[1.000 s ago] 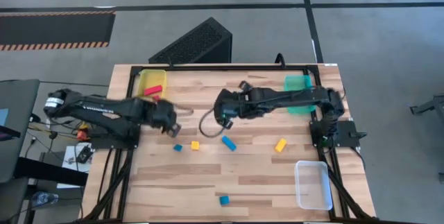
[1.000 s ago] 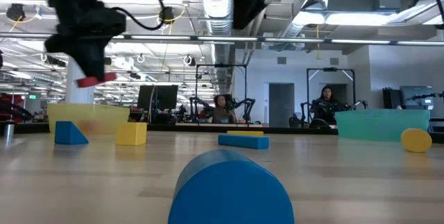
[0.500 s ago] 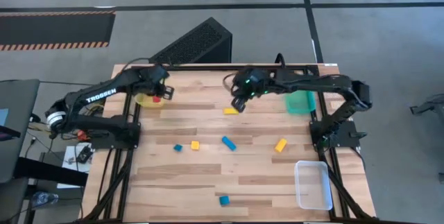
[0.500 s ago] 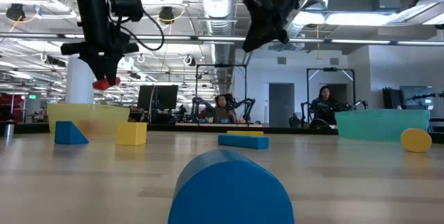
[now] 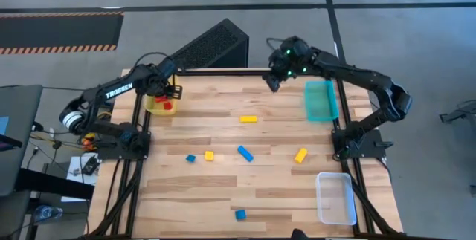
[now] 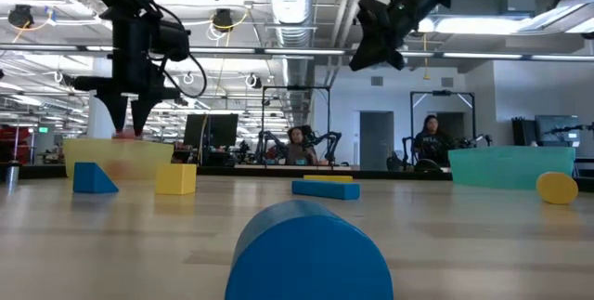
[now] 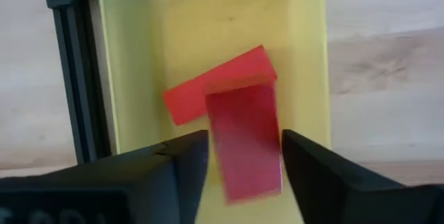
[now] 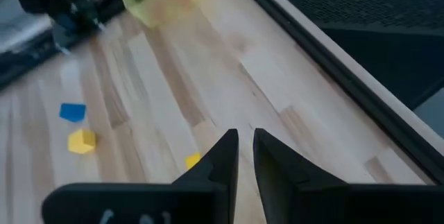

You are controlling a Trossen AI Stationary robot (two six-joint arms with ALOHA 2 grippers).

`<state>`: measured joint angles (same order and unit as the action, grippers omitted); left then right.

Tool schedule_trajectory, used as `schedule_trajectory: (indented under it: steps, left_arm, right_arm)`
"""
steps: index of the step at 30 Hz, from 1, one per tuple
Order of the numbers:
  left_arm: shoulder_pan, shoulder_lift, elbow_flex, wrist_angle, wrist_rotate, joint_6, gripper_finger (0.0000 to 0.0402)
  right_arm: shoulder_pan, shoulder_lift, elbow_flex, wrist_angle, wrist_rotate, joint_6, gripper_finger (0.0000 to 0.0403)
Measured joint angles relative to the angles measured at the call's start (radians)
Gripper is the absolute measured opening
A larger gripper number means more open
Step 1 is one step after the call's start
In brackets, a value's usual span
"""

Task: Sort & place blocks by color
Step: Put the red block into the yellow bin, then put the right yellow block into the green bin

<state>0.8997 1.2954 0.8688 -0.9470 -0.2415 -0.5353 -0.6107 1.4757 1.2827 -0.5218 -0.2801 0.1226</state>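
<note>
1. I'm seeing the left end effector [image 7: 239, 158] hanging over the yellow tray [image 5: 158, 95] – fingers spread, two red blocks [image 7: 239, 123] lying directly beneath.
2. The right end effector [image 5: 272, 82] is hovering nearly closed, gripping nothing, above the desk's [image 5: 245, 188] far edge – yellow blocks [image 5: 248, 119] and blue blocks [image 5: 245, 153] sitting nearer me.

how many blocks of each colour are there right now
red: 2, both in the yellow tray (one, one)
yellow: 3 ()
blue: 3 ()
total: 8
</note>
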Motion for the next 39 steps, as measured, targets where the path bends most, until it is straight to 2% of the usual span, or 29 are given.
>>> schedule_trajectory:
  steps: [4, 8, 14, 20, 25, 30, 35, 39]
  left_arm:
    - [-0.001, 0.016, 0.0, 0.007, 0.003, 0.002, 0.0226]
    - [-0.001, 0.008, 0.0, 0.031, 0.019, 0.005, 0.0257]
    - [-0.013, -0.062, 0.0, 0.126, 0.189, 0.042, 0.0262]
    - [-0.049, -0.145, 0.0, 0.222, 0.265, 0.093, 0.0249]
    - [-0.106, -0.2, 0.0, 0.254, 0.284, 0.156, 0.0237]
    - [-0.179, -0.216, 0.0, 0.268, 0.284, 0.202, 0.0228]
    - [-0.261, -0.215, -0.026, 0.296, 0.285, 0.292, 0.022]
    - [-0.327, -0.215, -0.04, 0.322, 0.286, 0.342, 0.0215]
  right_arm:
    - [-0.043, 0.0, 0.0, -0.012, -0.055, -0.017, 0.0085]
    - [-0.054, 0.0, 0.0, -0.065, -0.062, -0.074, 0.0104]
    - [-0.052, 0.017, -0.016, -0.222, -0.063, -0.131, 0.013]
    - [0.001, 0.01, -0.173, -0.204, -0.07, -0.031, 0.014]
    - [0.117, -0.003, -0.245, -0.291, -0.038, 0.157, 0.014]
    - [0.294, -0.07, -0.241, -0.383, 0.141, 0.295, 0.0137]
    - [0.48, -0.123, -0.241, -0.492, 0.174, 0.12, 0.0137]
    - [0.603, -0.106, -0.241, -0.56, 0.177, -0.027, 0.0139]
